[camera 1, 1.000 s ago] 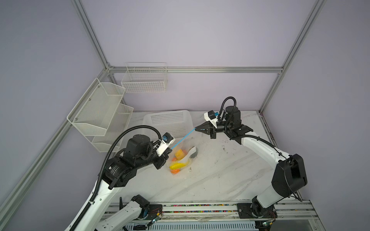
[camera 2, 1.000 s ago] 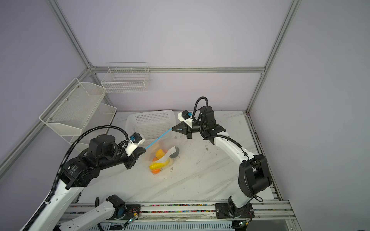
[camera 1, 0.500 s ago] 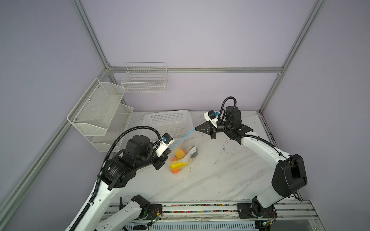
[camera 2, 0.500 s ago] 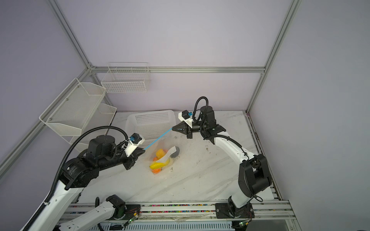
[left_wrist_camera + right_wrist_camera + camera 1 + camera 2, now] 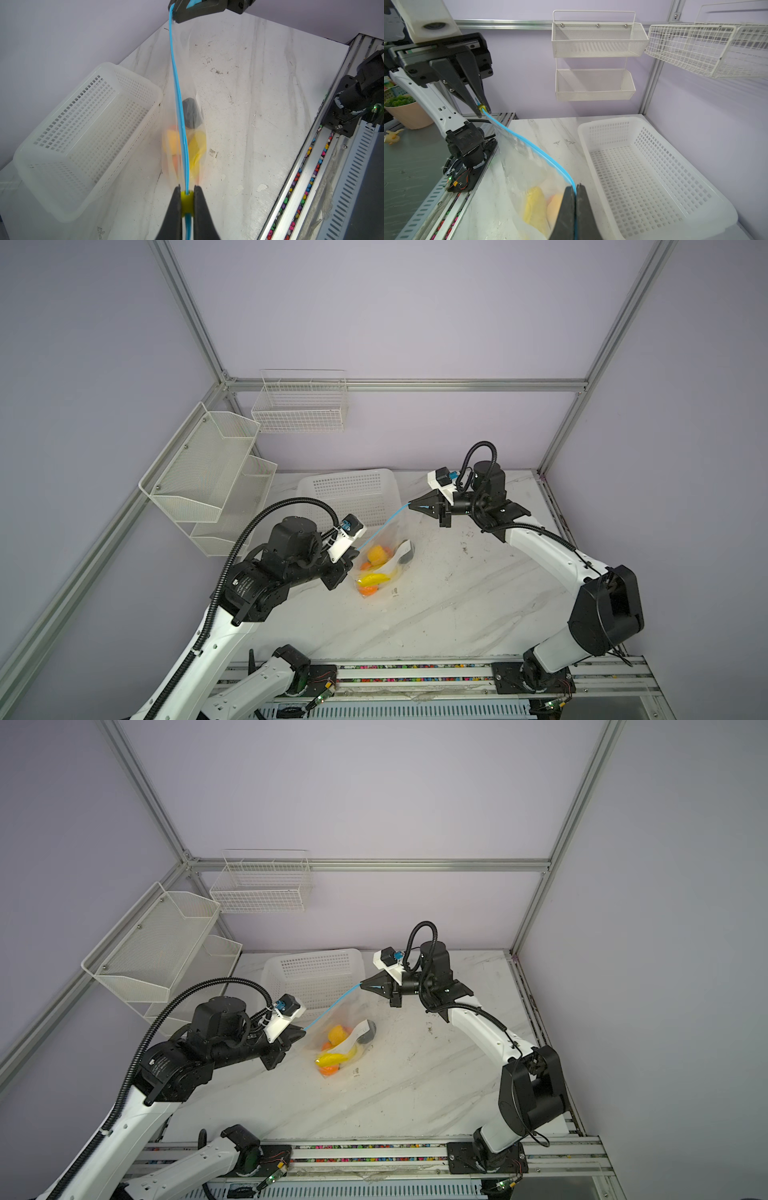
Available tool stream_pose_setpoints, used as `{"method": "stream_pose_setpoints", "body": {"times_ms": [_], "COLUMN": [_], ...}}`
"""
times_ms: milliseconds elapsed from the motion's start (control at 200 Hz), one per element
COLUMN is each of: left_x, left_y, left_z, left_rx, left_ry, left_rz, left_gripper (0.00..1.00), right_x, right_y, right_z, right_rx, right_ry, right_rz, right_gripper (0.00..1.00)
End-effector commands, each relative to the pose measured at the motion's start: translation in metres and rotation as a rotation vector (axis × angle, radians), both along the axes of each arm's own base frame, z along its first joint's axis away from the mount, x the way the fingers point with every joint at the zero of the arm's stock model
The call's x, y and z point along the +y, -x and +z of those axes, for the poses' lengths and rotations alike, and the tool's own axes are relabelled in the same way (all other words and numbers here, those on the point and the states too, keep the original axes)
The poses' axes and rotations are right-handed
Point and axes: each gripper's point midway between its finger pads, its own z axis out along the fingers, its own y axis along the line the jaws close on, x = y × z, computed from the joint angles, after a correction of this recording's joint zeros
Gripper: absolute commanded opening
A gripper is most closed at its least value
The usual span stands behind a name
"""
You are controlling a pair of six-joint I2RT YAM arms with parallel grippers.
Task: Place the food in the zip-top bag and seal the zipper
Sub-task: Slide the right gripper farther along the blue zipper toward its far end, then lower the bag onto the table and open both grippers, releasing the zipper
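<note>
The white marbled bench (image 5: pixel 457 593) fills the floor of the cell. At its far side, left of centre, sits a white perforated basket (image 5: pixel 349 493), with nothing visible inside it in the right wrist view (image 5: pixel 643 166).

Just near of the basket, the zip-top bag (image 5: pixel 390 531) hangs stretched between the two arms above the middle of the bench. Its clear body (image 5: pixel 519 158) sags down toward the bench.

The food (image 5: pixel 376 556) is bunched in the lower part of the bag: orange and yellow pieces (image 5: pixel 337 1034), and a dark grey one (image 5: pixel 192 113) on the far right of the heap.

The left end effector (image 5: pixel 355 549) is at the near-left end of the bag, and the right end effector (image 5: pixel 411 504) is at the far-right end, higher up.

The zipper (image 5: pixel 380 528) runs taut as a light-blue line between them. In the left wrist view its two tracks (image 5: pixel 176 83) lie close together; whether they are pressed shut along the whole length cannot be told.

The left end effector (image 5: pixel 187 189) pinches the yellow slider tab (image 5: pixel 187 202) at the zipper's left end. The right end effector (image 5: pixel 576 187) is pressed together on the blue strip itself.
</note>
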Motion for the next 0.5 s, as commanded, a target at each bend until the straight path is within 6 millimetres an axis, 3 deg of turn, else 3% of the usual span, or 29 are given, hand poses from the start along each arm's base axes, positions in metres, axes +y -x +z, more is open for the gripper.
{"method": "stream_pose_setpoints", "body": {"times_ms": [0, 140, 165, 495], "left_x": [-0.005, -0.012, -0.013, -0.019], "left_y": [0.000, 0.001, 0.003, 0.029], "left_z": [0.048, 0.056, 0.058, 0.078], "left_rx": [-0.087, -0.097, -0.098, -0.113], "left_ry": [0.107, 0.133, 0.138, 0.300], "left_rz": [-0.001, -0.037, -0.045, -0.107], "left_gripper": [0.08, 0.09, 0.09, 0.12], "right_x": [-0.013, -0.023, -0.028, -0.068], "right_y": [0.000, 0.004, 0.014, 0.067], "right_z": [0.042, 0.051, 0.059, 0.080], "right_rx": [-0.071, 0.008, 0.000, 0.100], "right_ry": [-0.081, -0.121, -0.135, -0.179], "right_rz": [-0.097, -0.174, -0.174, -0.306], "right_gripper": [0.00, 0.00, 0.00, 0.00]}}
